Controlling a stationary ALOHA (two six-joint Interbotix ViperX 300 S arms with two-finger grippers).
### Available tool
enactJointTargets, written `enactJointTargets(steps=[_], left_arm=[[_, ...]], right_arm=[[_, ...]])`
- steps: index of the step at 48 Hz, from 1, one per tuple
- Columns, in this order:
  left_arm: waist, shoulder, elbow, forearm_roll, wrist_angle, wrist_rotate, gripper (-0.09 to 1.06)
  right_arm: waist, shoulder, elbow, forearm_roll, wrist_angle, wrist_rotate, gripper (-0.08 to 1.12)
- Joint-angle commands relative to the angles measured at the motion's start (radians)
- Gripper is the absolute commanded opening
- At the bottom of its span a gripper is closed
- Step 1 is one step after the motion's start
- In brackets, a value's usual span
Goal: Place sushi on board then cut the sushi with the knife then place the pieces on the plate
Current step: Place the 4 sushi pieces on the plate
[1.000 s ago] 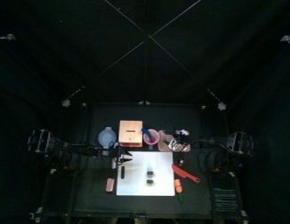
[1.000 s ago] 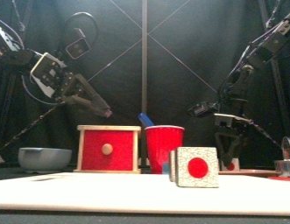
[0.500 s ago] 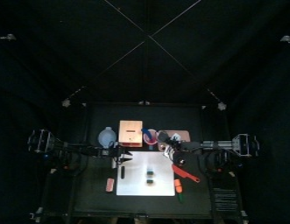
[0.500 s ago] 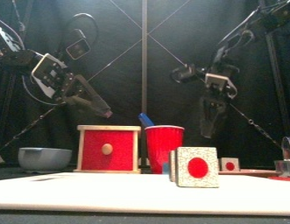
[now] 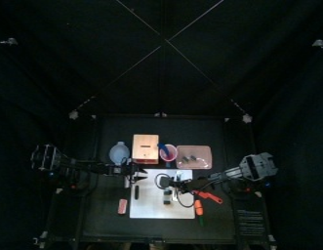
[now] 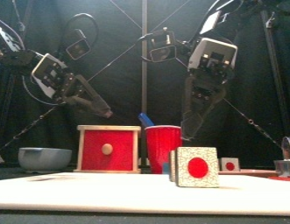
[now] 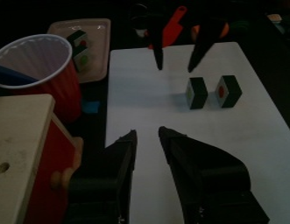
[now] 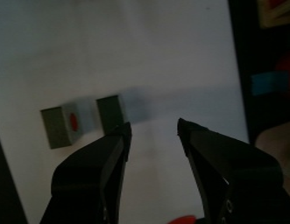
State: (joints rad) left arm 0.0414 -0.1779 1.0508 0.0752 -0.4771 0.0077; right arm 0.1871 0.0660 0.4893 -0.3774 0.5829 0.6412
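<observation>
Two dark green sushi pieces [image 7: 196, 91] [image 7: 228, 89], one with a red centre, stand side by side on the white board [image 5: 177, 210]. In the front view the near piece [image 6: 196, 166] is large, with the other just behind it. My right gripper [image 8: 153, 131] hangs open above the board close to the pieces [image 8: 112, 109], reaching in past the middle [image 5: 161, 182]. My left gripper [image 7: 147, 144] is open over the board's left end, holding nothing. A red knife [image 5: 203, 200] lies at the board's right edge. The pink tray [image 5: 194, 153] holds two more pieces [image 6: 229, 164].
Behind the board stand the red cup [image 6: 165, 147] with a blue knife [image 6: 147, 120], the wooden box with its red drawer front [image 6: 109, 149] and the blue-grey bowl [image 6: 45, 157]. A small red thing [image 5: 122, 205] lies left of the board.
My right arm has swung in from the table's right side to over the board, nearer the sushi pieces. The left arm and the pieces have not moved.
</observation>
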Motion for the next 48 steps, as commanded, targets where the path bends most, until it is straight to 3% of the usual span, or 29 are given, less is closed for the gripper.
enactJointTargets(steps=[1, 31, 41, 48], left_arm=[[0.005, -0.003, -0.011, 0.0, -0.005, 0.0, 0.7], [0.006, -0.003, -0.011, 0.002, 0.014, 0.0, 0.7], [0.006, -0.003, -0.009, 0.003, 0.014, 0.0, 0.7], [0.006, -0.003, -0.014, 0.003, 0.014, 0.0, 0.7]], right_arm=[[0.018, -0.006, -0.052, 0.017, 0.0, 0.0, 0.82], [0.023, 0.107, -0.075, 0.083, -0.041, -0.009, 0.8], [0.02, 0.098, -0.061, 0.077, -0.041, -0.009, 0.62], [-0.025, 0.005, -0.009, 0.071, -0.002, 0.003, 0.55]])
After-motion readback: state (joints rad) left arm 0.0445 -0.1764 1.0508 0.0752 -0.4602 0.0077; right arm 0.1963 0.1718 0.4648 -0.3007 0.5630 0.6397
